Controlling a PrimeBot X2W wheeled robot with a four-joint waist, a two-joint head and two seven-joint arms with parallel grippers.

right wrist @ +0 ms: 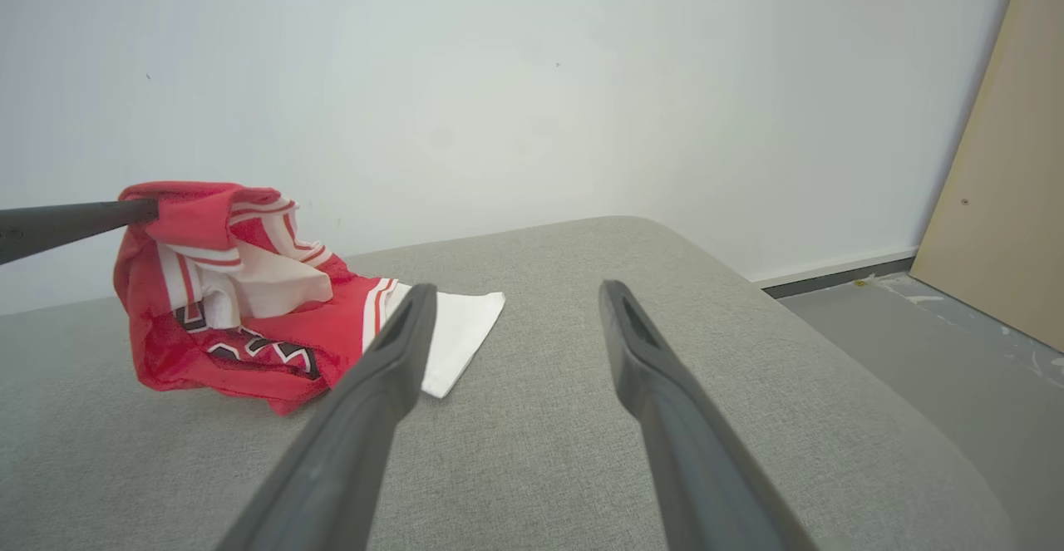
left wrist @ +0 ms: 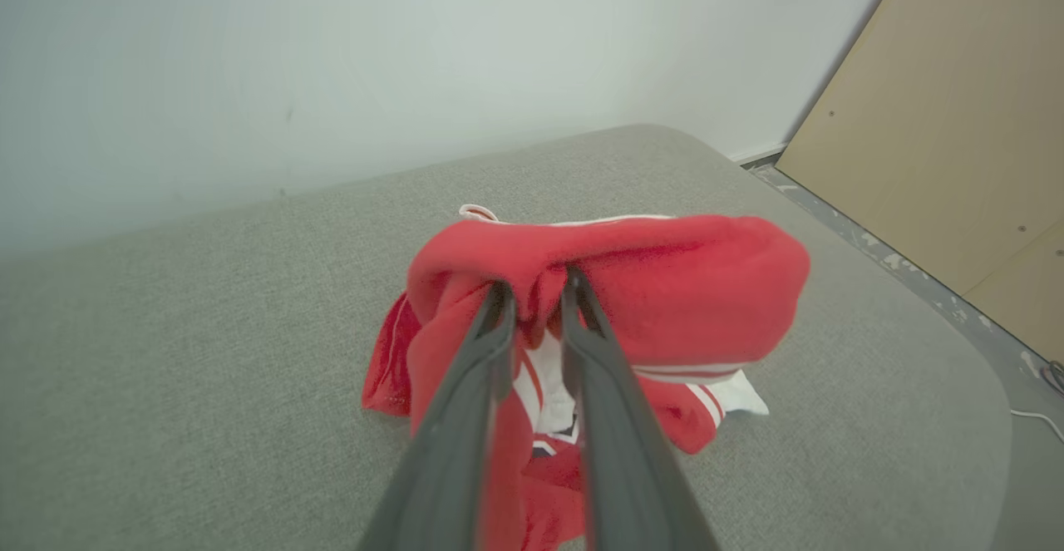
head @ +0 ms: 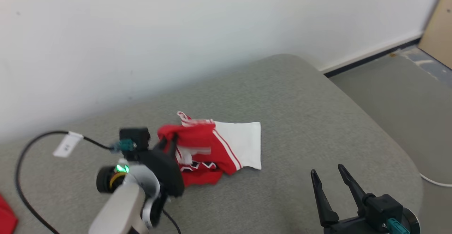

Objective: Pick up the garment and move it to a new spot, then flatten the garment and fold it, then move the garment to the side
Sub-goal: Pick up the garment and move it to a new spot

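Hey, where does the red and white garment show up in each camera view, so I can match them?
Head view: garment left of centre on the grey table, at the left claw.
Left wrist view: garment at centre, bunched over that claw's tips.
Right wrist view: garment at left, top edge pinched from the left.
Shared landmark: tan panel at the right edge of each view.
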